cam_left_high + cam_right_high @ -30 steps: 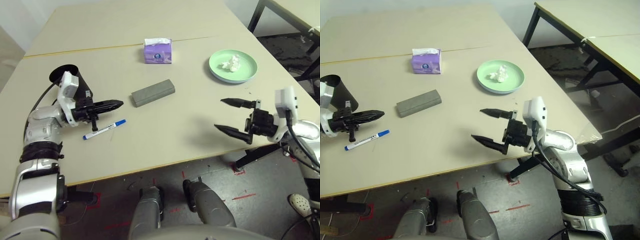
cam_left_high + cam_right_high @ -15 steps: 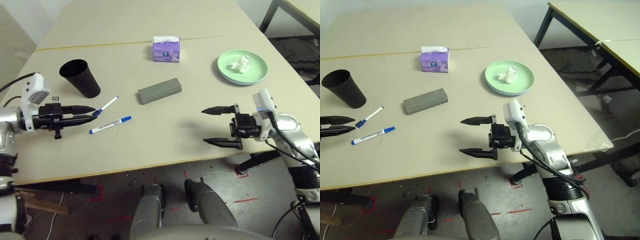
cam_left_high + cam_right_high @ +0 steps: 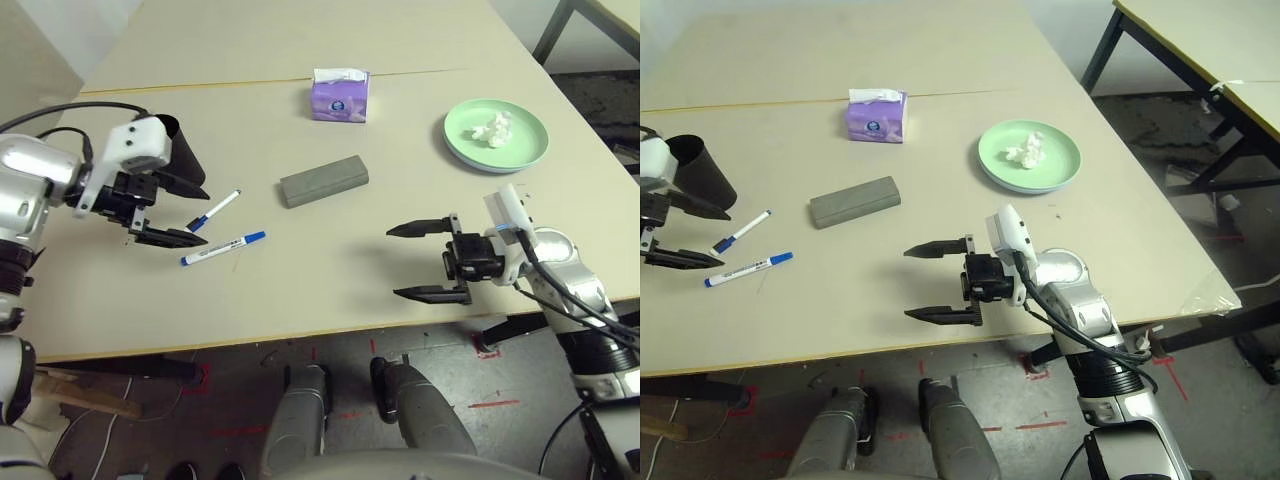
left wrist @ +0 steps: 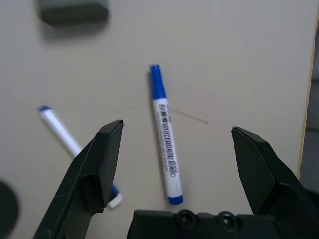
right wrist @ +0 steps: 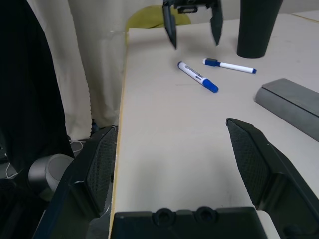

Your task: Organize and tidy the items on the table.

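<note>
Two white markers with blue caps lie side by side on the table (image 3: 330, 250): one (image 3: 213, 210) next to the black cup (image 3: 186, 162), the other (image 3: 222, 248) nearer the front edge. My left gripper (image 3: 205, 215) hangs open just left of them, holding nothing; its wrist view looks down on the nearer marker (image 4: 164, 134) and the other marker (image 4: 65, 137). The grey glasses case (image 3: 323, 181) lies mid-table. A crumpled tissue (image 3: 493, 128) rests on the light-green plate (image 3: 520, 150). My right gripper (image 3: 393, 262) is open and empty near the front edge.
A purple tissue box (image 3: 340, 95) stands at the back by the seam. The right wrist view looks across the table at the case (image 5: 294, 102), both markers (image 5: 198, 76), the cup (image 5: 256, 25) and the table's front edge (image 5: 123, 99).
My left gripper went from shut to open. The right gripper stayed open and drifted left. The camera view has shifted.
</note>
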`<action>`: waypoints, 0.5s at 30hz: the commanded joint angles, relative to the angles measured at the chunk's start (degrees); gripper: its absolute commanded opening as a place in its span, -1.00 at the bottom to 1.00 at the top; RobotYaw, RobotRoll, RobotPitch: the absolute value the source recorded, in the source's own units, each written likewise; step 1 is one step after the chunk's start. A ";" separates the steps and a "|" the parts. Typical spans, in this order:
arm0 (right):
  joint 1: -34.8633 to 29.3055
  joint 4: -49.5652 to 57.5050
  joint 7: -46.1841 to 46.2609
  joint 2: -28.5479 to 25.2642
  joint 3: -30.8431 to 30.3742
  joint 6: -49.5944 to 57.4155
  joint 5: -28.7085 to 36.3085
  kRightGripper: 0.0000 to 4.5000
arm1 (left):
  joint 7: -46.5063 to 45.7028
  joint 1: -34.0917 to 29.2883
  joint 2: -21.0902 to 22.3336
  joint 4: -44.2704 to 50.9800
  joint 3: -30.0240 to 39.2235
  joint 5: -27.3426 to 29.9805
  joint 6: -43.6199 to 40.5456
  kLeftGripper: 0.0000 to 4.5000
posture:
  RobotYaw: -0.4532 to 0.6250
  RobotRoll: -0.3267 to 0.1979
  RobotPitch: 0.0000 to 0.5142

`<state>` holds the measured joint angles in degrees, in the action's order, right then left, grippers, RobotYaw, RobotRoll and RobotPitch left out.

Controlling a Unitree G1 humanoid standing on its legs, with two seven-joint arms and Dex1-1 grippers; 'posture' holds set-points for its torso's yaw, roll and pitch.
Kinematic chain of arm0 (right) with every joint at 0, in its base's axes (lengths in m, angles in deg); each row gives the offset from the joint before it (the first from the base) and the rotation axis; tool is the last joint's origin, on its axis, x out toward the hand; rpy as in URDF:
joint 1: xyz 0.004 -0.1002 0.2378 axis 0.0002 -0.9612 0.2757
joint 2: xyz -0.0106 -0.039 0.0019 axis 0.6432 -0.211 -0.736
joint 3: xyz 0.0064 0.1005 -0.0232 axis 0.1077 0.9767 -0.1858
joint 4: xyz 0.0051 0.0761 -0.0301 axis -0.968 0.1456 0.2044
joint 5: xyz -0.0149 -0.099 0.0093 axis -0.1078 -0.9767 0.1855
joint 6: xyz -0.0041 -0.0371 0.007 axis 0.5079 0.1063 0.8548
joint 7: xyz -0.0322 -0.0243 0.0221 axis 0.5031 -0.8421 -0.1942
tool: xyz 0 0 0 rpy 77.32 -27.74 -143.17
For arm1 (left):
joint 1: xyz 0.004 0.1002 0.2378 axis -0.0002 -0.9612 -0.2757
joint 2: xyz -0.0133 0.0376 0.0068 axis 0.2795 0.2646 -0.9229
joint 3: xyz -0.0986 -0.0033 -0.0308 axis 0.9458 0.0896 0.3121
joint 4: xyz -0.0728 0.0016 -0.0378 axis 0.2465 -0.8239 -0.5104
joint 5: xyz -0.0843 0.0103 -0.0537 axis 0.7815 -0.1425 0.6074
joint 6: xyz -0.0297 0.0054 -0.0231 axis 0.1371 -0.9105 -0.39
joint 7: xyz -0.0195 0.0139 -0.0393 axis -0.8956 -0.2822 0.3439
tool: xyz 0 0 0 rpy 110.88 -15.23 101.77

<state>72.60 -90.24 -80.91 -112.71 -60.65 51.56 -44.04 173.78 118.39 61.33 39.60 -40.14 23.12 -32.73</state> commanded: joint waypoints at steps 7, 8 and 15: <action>-0.52 1.52 1.00 -0.57 0.51 0.13 -0.08 1.00 | 0.43 -0.38 0.66 0.73 -6.11 -2.78 3.54 0.97 | -0.37 0.25 -0.11; -0.54 1.83 1.27 -0.58 0.51 0.28 0.02 1.00 | 0.39 -0.63 -0.13 -0.17 -5.23 -4.52 5.35 0.97 | -0.37 0.25 -0.11; -0.64 2.79 2.20 -0.83 0.63 0.81 0.39 1.00 | -3.21 -3.92 -3.31 -3.42 -2.05 -11.24 11.67 0.97 | -0.37 0.25 -0.13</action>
<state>72.54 -88.35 -78.74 -113.22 -60.61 51.96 -43.90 171.26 115.67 58.32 36.52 -43.33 13.09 -21.66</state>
